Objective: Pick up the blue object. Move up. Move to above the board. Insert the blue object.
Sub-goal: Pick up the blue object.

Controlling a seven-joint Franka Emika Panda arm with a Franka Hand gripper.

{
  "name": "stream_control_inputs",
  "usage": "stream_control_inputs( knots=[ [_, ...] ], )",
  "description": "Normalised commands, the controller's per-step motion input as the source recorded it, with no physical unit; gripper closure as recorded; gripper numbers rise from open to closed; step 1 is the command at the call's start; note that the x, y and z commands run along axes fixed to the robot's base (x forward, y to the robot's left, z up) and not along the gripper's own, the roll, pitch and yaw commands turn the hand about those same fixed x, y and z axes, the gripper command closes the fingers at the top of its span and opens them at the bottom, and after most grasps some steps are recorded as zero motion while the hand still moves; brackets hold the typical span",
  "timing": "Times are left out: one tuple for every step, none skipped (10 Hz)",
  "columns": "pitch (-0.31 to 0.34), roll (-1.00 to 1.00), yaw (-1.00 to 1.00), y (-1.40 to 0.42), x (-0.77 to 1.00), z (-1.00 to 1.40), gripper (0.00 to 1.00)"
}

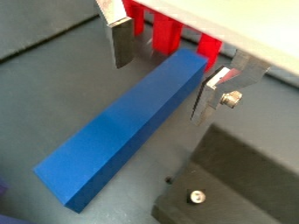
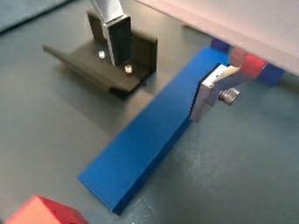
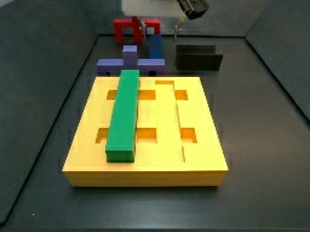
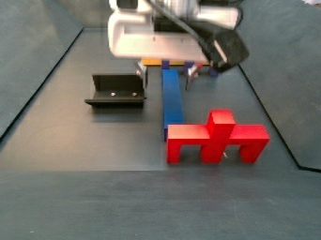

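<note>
- The gripper hung low over the far end of the blue object, jaws spread wide with one silver finger on each side, holding nothing
- The blue object lay flat on the floor between the fixture and the red block
- The board sat apart, carrying the green bar

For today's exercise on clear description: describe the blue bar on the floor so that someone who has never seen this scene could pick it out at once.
Start at the end effector, poised low over the dark floor with its silver fingers open. Between them lies the blue object, a long straight bar flat on the floor beside the fixture. Unlike the red block at its end, it is plain, slim and dark blue.
</note>
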Motion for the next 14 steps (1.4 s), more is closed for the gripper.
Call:
stream_control_inputs(
  knots=[
    [-0.083,0.00,0.01,0.00,-0.22,-0.55,0.00],
    [-0.064,0.00,0.00,0.00,-0.25,-0.37,0.00],
    [-0.059,-0.03,0.00,0.00,-0.17,-0.20,0.00],
    [-0.060,-0.08,0.08,0.00,0.00,0.00,0.00],
    [-0.007,-0.03,0.22,0.00,0.02,0.00,0.00],
    [-0.004,-0.01,0.23,0.00,0.00,0.00,0.00],
    [-0.017,-0.01,0.23,0.00,0.00,-0.01,0.00],
    [-0.017,-0.02,0.20,0.00,0.00,-0.04,0.00],
    [0.000,0.00,0.02,0.00,0.00,0.00,0.00],
    [0.000,0.01,0.00,0.00,0.00,0.00,0.00],
    [0.000,0.00,0.00,0.00,0.00,0.00,0.00],
    [0.000,0.00,0.00,0.00,0.00,0.00,1.00],
    [0.000,0.00,0.00,0.00,0.00,0.00,1.00],
    [0.000,0.00,0.00,0.00,0.00,0.00,1.00]
  ],
)
